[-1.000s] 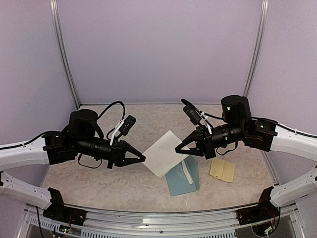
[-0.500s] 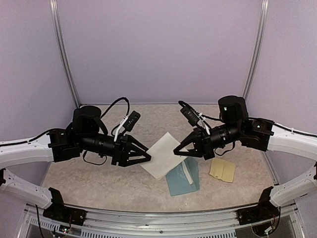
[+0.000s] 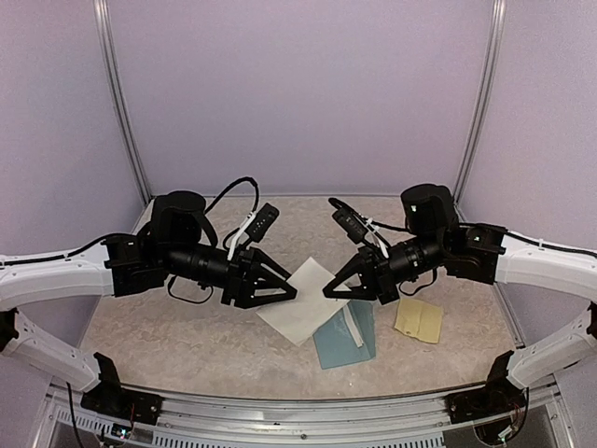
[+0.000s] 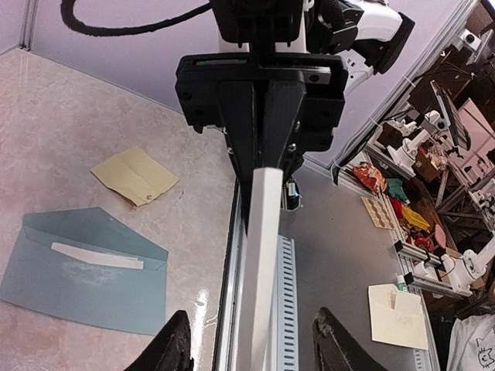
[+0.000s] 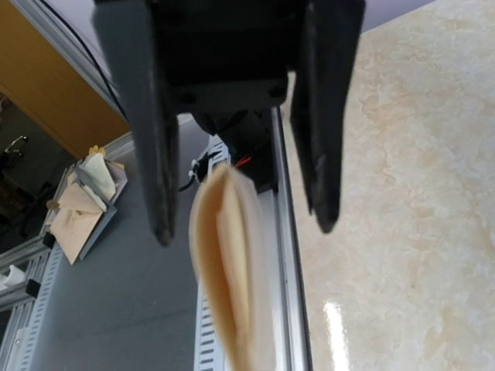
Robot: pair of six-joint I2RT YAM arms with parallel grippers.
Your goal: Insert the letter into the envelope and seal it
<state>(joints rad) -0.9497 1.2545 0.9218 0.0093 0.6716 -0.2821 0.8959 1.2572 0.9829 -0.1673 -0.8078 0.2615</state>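
Note:
The letter (image 3: 300, 303), a folded white sheet, hangs in the air between the two arms. My right gripper (image 3: 328, 291) is shut on its right edge; the left wrist view shows that gripper (image 4: 271, 162) clamping the sheet's far end. My left gripper (image 3: 287, 291) is open, its fingers standing either side of the letter's (image 4: 259, 255) free edge without touching it. In the right wrist view the letter (image 5: 228, 263) runs edge-on toward the open left gripper (image 5: 244, 230). The teal envelope (image 3: 345, 341) lies flat below, flap open (image 4: 77, 270).
A yellow-tan sticker sheet (image 3: 419, 320) lies right of the envelope, also visible from the left wrist (image 4: 135, 174). The beige table (image 3: 187, 345) is fenced by lilac walls and metal posts. An aluminium rail (image 3: 308, 411) runs along the near edge.
My left gripper has opened and moved right until its fingers straddle the letter's edge. The right arm has carried the letter a little left and toward it.

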